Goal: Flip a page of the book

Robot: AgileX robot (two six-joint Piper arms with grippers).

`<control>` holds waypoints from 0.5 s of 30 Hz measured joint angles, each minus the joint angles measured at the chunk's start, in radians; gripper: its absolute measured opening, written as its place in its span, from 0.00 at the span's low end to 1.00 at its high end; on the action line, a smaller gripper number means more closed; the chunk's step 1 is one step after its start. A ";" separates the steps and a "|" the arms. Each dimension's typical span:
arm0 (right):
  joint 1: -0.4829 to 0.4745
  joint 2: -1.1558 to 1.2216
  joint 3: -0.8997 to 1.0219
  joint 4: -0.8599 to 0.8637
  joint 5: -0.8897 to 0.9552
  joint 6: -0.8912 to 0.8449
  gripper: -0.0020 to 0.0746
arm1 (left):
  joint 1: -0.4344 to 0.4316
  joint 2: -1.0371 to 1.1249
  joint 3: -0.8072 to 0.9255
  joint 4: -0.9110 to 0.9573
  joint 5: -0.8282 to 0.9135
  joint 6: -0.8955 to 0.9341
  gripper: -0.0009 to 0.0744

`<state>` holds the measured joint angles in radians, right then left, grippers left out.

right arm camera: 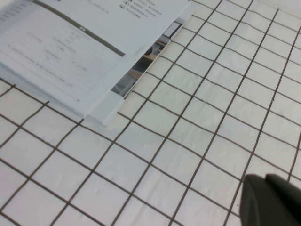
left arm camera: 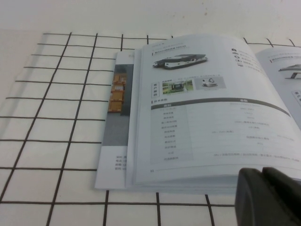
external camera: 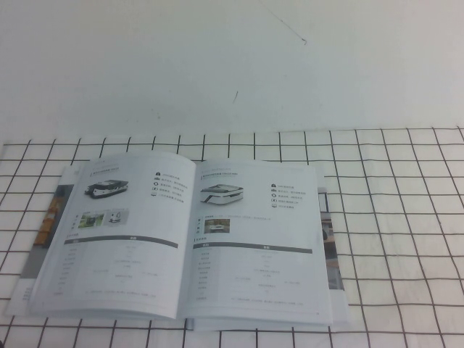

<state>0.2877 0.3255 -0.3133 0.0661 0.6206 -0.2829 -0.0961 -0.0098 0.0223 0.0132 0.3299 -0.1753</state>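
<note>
The book (external camera: 188,239) lies open and flat on the grid mat, showing two white spec pages with small product pictures and tables. The left page (external camera: 119,232) and right page (external camera: 257,246) both lie flat; photos underneath show past the left and right edges. The left page also shows in the left wrist view (left arm camera: 202,117). My left gripper (left arm camera: 263,173) is shut and empty, just off the book's near left corner. My right gripper (right arm camera: 265,179) is shut and empty over bare mat, off the book's right corner (right arm camera: 101,115). Neither gripper shows in the high view.
Another booklet (left arm camera: 115,122) with an orange photo strip lies under the book and sticks out at its left; a photo strip (external camera: 330,250) also shows past the right edge. The white mat with black grid lines (external camera: 406,239) stretches to the right.
</note>
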 joint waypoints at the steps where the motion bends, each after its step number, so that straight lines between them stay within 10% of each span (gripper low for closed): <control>1: 0.000 0.000 0.000 0.000 0.000 0.000 0.03 | 0.008 0.000 0.000 0.000 0.000 0.000 0.01; 15: 0.000 0.000 0.000 0.000 0.000 0.000 0.03 | 0.012 0.000 0.000 0.000 0.000 -0.008 0.01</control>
<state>0.2877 0.3255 -0.3133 0.0661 0.6206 -0.2829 -0.0841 -0.0098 0.0223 0.0132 0.3299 -0.1834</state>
